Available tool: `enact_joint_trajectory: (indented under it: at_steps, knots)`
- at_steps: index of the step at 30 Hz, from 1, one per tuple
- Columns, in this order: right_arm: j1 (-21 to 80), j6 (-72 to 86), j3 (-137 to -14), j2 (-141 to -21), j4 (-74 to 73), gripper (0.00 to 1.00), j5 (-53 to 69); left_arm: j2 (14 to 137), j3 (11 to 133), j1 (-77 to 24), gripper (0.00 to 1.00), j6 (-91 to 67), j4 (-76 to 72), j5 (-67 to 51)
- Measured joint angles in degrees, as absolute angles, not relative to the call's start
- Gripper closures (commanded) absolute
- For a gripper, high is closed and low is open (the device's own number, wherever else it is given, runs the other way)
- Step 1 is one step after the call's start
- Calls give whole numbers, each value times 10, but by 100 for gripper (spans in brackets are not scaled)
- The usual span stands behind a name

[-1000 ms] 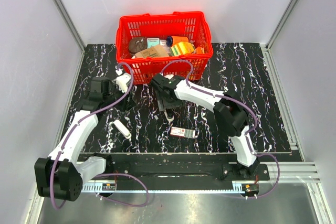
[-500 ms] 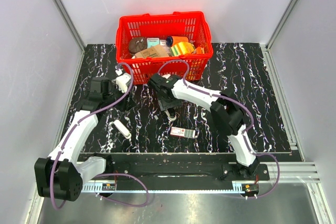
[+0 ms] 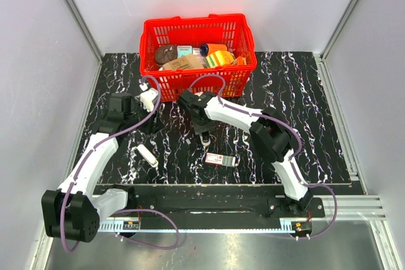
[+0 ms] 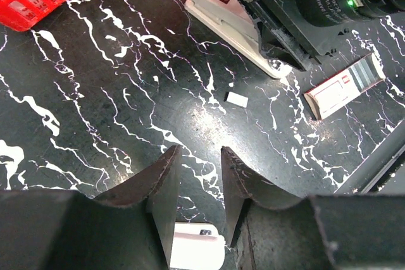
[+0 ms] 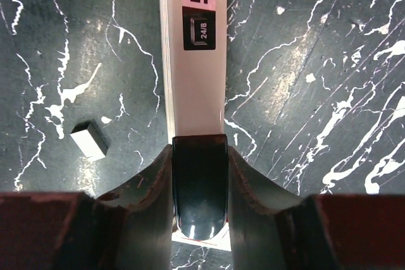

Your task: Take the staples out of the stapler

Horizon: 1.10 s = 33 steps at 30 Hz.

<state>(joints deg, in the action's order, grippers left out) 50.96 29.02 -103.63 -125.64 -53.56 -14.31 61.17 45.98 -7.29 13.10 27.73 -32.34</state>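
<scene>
While the pale grey-white stapler lay on the black marbled bench, its long axis ran straight ahead from the right pincer clamping its dark end; the left pincer hung parted, empty.

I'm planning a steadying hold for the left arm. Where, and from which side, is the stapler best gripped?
Probably the free half of the stapler, near its printed label, pinched across the narrow width from straight above. It lies flat on the table with long parallel sides, and the right gripper straddles its dark end.
</scene>
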Motion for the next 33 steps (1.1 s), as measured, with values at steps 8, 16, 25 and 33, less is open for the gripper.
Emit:
enact_joint_trajectory:
  at_steps: [8, 16, 25, 33]
  knots:
    - [510, 324, -1037, -1215, -502, 100, -119, 640, 460, -114, 61, 124, 271, -343]
    - [510, 387, -976, -1051, -389, 100, -92, 651, 452, -123, 49, 106, 231, -401]
    - [510, 470, -851, -1002, -268, 100, -64, 651, 428, -123, 25, 55, 193, -496]
    - [510, 501, -827, -1003, -232, 100, -64, 668, 426, -123, 24, 12, 148, -538]
